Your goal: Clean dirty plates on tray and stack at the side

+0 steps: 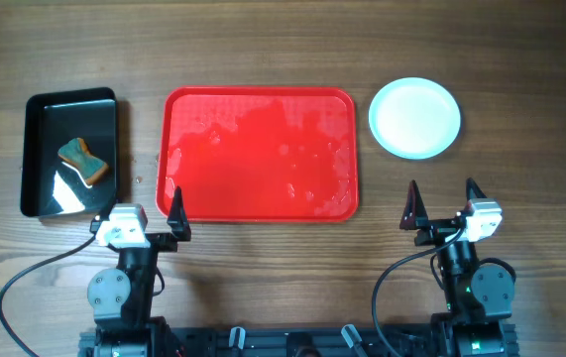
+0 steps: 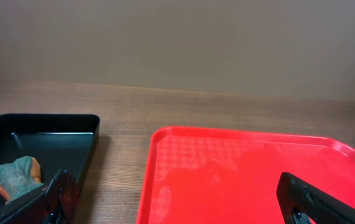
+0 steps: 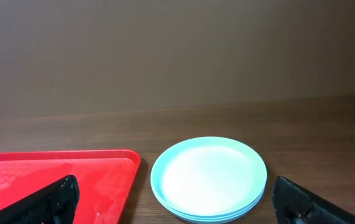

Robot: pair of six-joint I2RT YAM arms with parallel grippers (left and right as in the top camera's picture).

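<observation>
The pale blue-white plates sit in one stack on the wood to the right of the red tray; the right wrist view shows the stack with layered rims and a clean top. The tray holds no plates, only pale wet patches, and it also shows in the left wrist view. My left gripper is open and empty at the tray's near-left corner. My right gripper is open and empty on the near side of the stack.
A glossy black tray stands at the far left with a green-and-orange sponge in it; the sponge also shows in the left wrist view. Cables run from both arm bases at the near edge.
</observation>
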